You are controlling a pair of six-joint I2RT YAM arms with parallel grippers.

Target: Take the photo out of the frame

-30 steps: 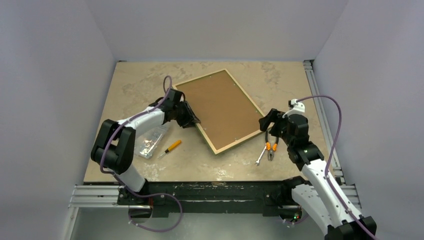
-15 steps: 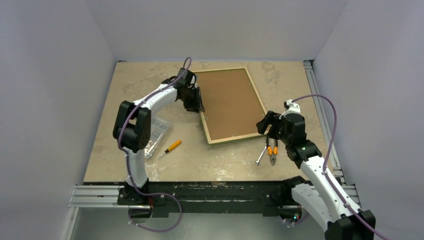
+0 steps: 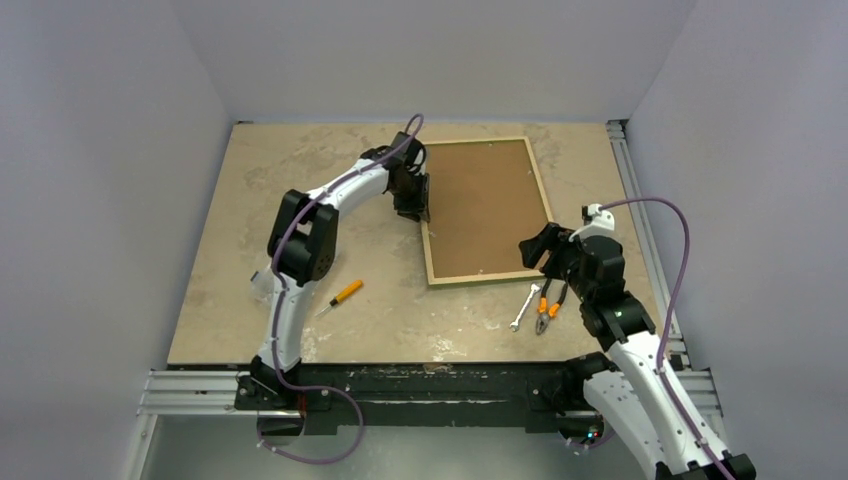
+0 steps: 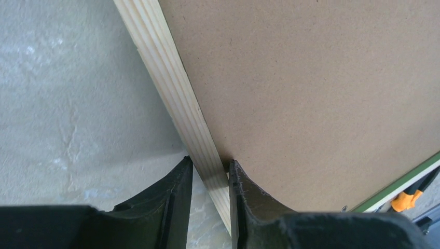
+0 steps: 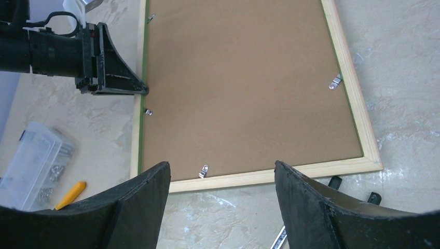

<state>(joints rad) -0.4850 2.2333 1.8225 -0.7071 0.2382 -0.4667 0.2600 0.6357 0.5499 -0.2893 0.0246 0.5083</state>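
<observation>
The frame lies face down on the table, a pale wood rail with a green edge. The photo sits inside it, only its plain brown back showing; the printed side is hidden. My left gripper is shut on the frame's left rail, one finger outside it and one on the brown back. My right gripper hangs open well above the table at the frame's near edge, nothing between its fingers. Small metal clips hold the back in.
Orange-handled pliers and a small wrench lie under my right gripper. A yellow-handled screwdriver and a clear plastic box of small parts lie at the near left, beside the left arm.
My left gripper has swung right and away, dragging and turning the frame clockwise until it lies square to the table. The right gripper has shifted slightly right and nearer.
</observation>
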